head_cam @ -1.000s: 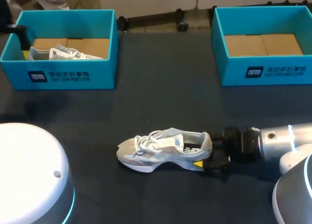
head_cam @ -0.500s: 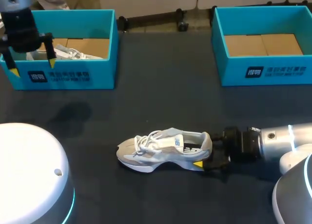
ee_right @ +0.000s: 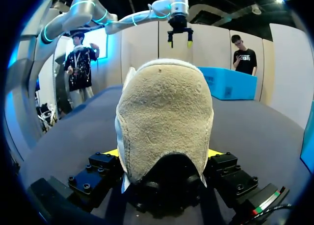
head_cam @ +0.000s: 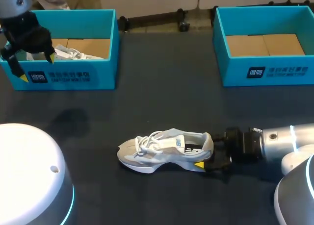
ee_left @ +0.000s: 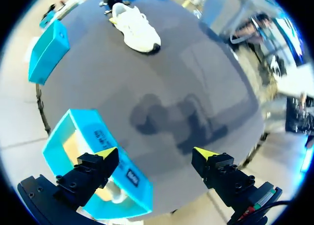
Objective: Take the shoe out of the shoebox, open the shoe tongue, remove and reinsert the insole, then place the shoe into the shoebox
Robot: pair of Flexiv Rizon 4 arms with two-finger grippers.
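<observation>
in the right pincer (head_cam: 206, 155) the shoe (head_cam: 157, 151) is held tight. the left pincer (head_cam: 35, 67), far from it, is open; i think it reaches into the left shoebox next.

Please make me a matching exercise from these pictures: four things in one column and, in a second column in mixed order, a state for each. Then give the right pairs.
Things
1. shoe on the table
2. left shoebox
3. right shoebox
4. left end effector

States
A. open, holding nothing
B. contains another shoe
C. heel gripped by the right end effector
D. only its cardboard bottom shows inside

Pairs: 1-C; 2-B; 3-D; 4-A.
</observation>
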